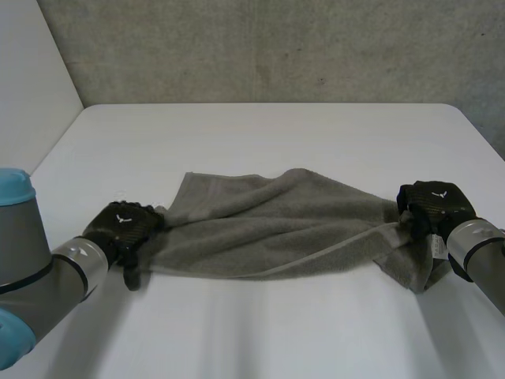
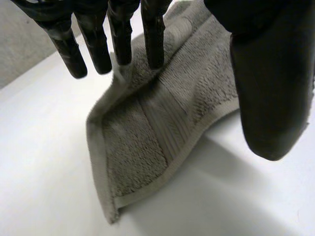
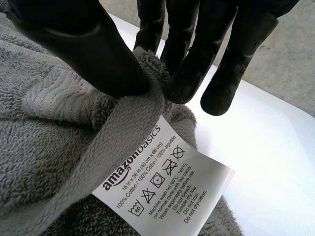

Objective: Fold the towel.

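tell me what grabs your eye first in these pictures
A grey towel is stretched across the white table, with the left robot hand gripping one end and the right robot hand the other. In the right wrist view, a white care label hangs from the towel edge that hand pinches.

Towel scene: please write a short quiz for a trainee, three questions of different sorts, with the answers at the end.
1. True or false: the towel is already folded into a neat square.
2. The right hand pinches the towel's edge. What white thing hangs there?
3. The left hand is: A) on the towel's middle; B) at the towel's other end; C) far from the towel.

Key: 1 false, it lies rumpled, stretched between the hands. 2 the label. 3 B.
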